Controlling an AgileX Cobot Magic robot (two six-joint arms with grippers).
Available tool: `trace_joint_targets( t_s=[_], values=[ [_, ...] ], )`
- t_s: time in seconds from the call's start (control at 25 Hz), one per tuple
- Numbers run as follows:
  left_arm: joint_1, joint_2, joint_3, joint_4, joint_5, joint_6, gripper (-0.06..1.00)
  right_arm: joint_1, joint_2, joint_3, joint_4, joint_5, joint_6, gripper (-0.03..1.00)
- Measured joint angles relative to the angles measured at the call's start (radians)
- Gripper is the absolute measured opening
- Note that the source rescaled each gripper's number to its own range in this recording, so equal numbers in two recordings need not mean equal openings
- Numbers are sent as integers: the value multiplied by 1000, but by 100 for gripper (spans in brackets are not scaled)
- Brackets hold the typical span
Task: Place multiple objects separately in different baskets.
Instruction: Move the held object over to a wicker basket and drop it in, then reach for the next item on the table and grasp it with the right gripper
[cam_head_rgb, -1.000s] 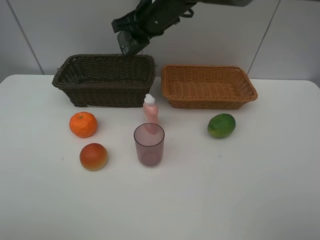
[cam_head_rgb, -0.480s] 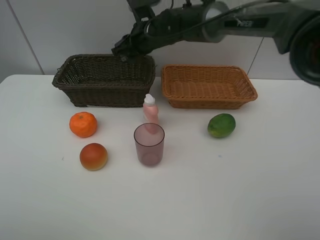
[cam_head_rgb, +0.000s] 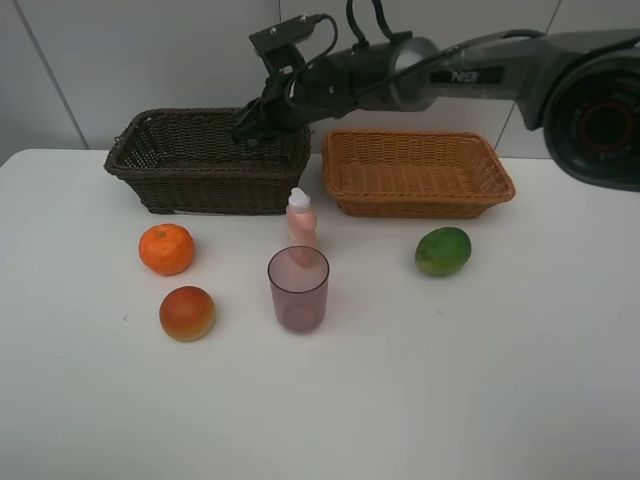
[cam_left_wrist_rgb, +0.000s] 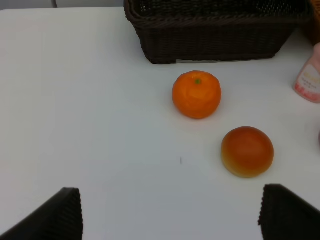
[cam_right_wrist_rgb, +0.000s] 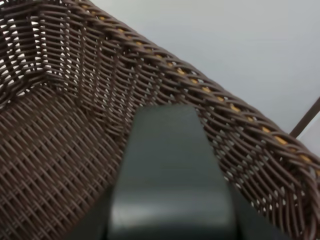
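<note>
My right gripper has reached across to the dark brown basket and hangs over its back right part. It is shut on the dark grey-green pump bottle, which fills the right wrist view above the basket's weave. On the table lie the orange tangerine, the red-orange fruit, the purple cup, the pink bottle and the green fruit. My left gripper is open above the table, short of the tangerine and the red-orange fruit.
The light orange-tan basket stands to the right of the dark one, with nothing showing inside. My right arm stretches over its back edge. The dark basket's front wall and the pink bottle show in the left wrist view.
My right arm has swung down and its gripper has come lower, from above the dark basket's back rim to just over its inside. The table items have not moved.
</note>
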Motion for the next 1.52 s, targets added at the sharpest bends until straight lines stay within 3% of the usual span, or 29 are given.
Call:
trace_joint_targets(
  t_s=[0.44, 0.48, 0.6, 0.64, 0.76, 1.52],
  values=[
    [0, 0, 0, 0, 0, 0, 92, 0, 0, 0, -2, 7, 0, 9],
    [0, 0, 0, 0, 0, 0, 92, 0, 0, 0, -2, 7, 0, 15],
    [0, 0, 0, 0, 0, 0, 92, 0, -1, 0, -1, -2, 3, 54],
    [0, 0, 0, 0, 0, 0, 92, 0, -1, 0, -1, -1, 3, 61],
    [0, 0, 0, 0, 0, 0, 92, 0, -1, 0, -2, 18, 4, 70],
    [0, 0, 0, 0, 0, 0, 92, 0, -66, 0, -6, 68, 6, 73]
  ],
)
